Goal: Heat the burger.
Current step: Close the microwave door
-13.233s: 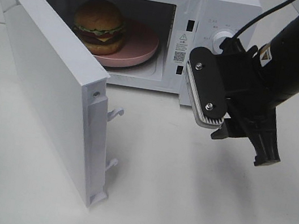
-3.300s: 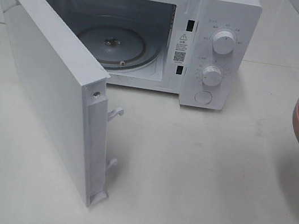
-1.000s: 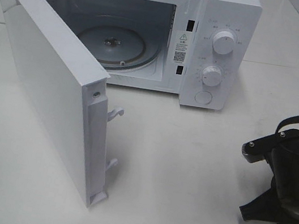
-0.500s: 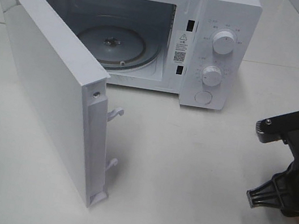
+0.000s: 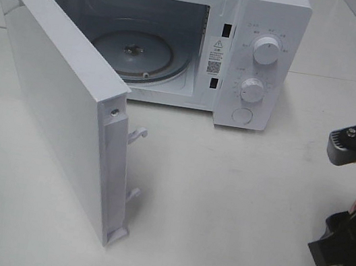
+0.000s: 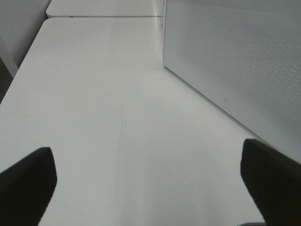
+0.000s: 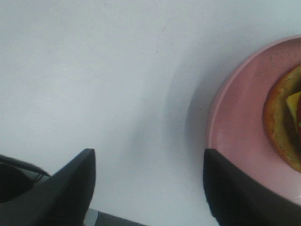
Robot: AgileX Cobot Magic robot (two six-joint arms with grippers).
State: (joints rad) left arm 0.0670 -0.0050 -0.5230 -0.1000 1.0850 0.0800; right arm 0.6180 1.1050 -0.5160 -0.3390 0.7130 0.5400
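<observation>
The microwave [image 5: 258,64] carries a white sticker [image 5: 215,56] on its door frame, with a warning triangle and QR code. Its print and the dial markings are too small to read.

Burger [image 7: 284,120] on plate [image 7: 235,136], right of microwave [image 5: 264,24]

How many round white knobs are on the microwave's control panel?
2: upper round white knob and lower round white knob, stacked right of the open white microwave cavity. None seem hidden.
</observation>
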